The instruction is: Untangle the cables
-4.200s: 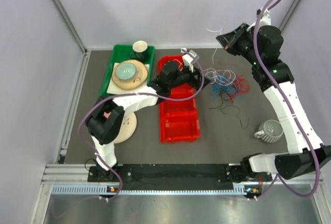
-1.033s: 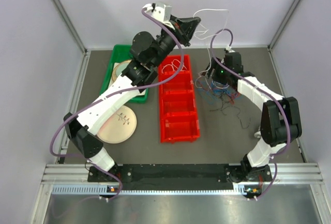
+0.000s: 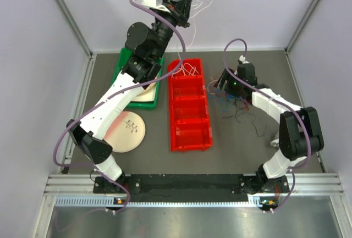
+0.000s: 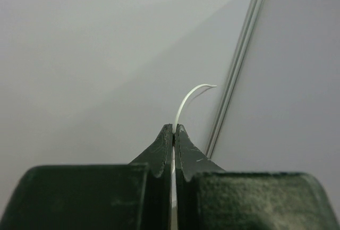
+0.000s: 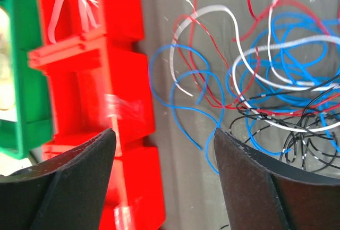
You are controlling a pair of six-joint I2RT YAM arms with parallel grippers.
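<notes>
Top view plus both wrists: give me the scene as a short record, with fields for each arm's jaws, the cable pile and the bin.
left jaws: shut on a white cable, up high near the back wall
right jaws: open, holding nothing, low over the tangle's edge nearest the bin
tangle: red, blue, white and black cables, on the table right of the red bin
red bin: white cables lie in its far compartment
green tray: left of the bin, partly hidden by the left arm

Red bin [image 5: 114, 54]: glossy moulded plastic. Cables [image 5: 265, 78]: smooth plastic insulation, slight sheen. Counter [image 3: 236, 139]: matt dark grey surface. Right pincer [image 5: 163, 134] fingers [image 5: 255, 187]: matt black, finely textured.
</notes>
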